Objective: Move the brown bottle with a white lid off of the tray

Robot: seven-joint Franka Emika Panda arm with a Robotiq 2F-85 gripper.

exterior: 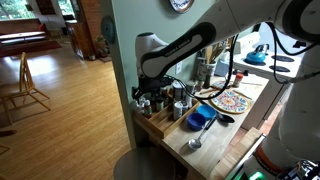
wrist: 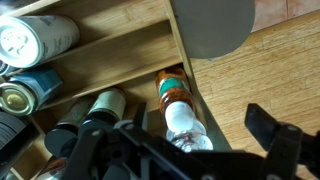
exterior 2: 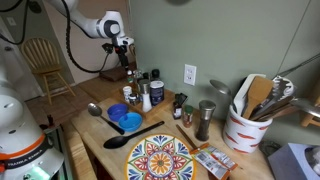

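Note:
The brown bottle (wrist: 172, 98) has a white lid and a green band. It stands in the light wooden tray (wrist: 120, 48), right against the tray's raised rim. My gripper (wrist: 180, 140) is open. It hangs just above the bottle with one finger on each side of the lid, not touching it. In both exterior views the gripper (exterior: 150, 93) (exterior 2: 127, 62) points down over the end of the tray (exterior: 158, 126) at the counter's edge. The bottle itself is hard to make out there.
Several other bottles and jars (wrist: 35, 40) fill the tray beside the brown one. On the wooden counter lie blue bowls (exterior 2: 125, 118), a metal spoon (exterior 2: 95, 110), a black spoon (exterior 2: 130, 136) and a colourful round plate (exterior 2: 163, 160). A utensil holder (exterior 2: 245, 125) stands by the wall.

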